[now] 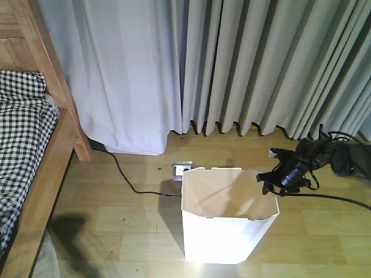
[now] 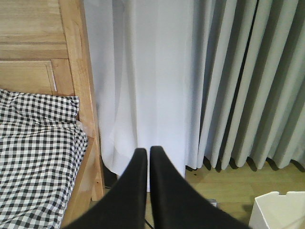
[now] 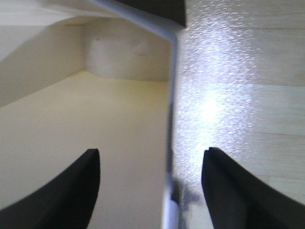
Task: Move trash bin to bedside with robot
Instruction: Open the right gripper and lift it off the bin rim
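No brand, label or writing is showing anywhere that I can read.

Nearest in the front view, the trash bin (image 1: pixel 229 217) is standing upright on the wooden floor (image 1: pixel 127 214), low and just right of centre, its cream inside facing up. My right pincer (image 3: pixel 151 179) is sitting at the bin's 3 o'clock rim, spread wide: in my right wrist view one finger is hanging over the cream inside and the other over the floor, with the thin white wall running up between them and neither finger clearly touching it. My right arm (image 1: pixel 295 168) is reaching in from 3 o'clock, angled down toward the rim, black cable (image 1: pixel 342 200) trailing behind it.

My left pincer (image 2: pixel 147 164) is pressed together with nothing between its fingers, pointing level toward the pale curtains (image 2: pixel 190 86).

The bed (image 1: pixel 35 174) with checked bedding and a light wooden frame is lying at 9 o'clock, well apart from the bin. Farther back, at 11 o'clock, a floor socket (image 1: pixel 178 170) is sitting just beyond the bin.
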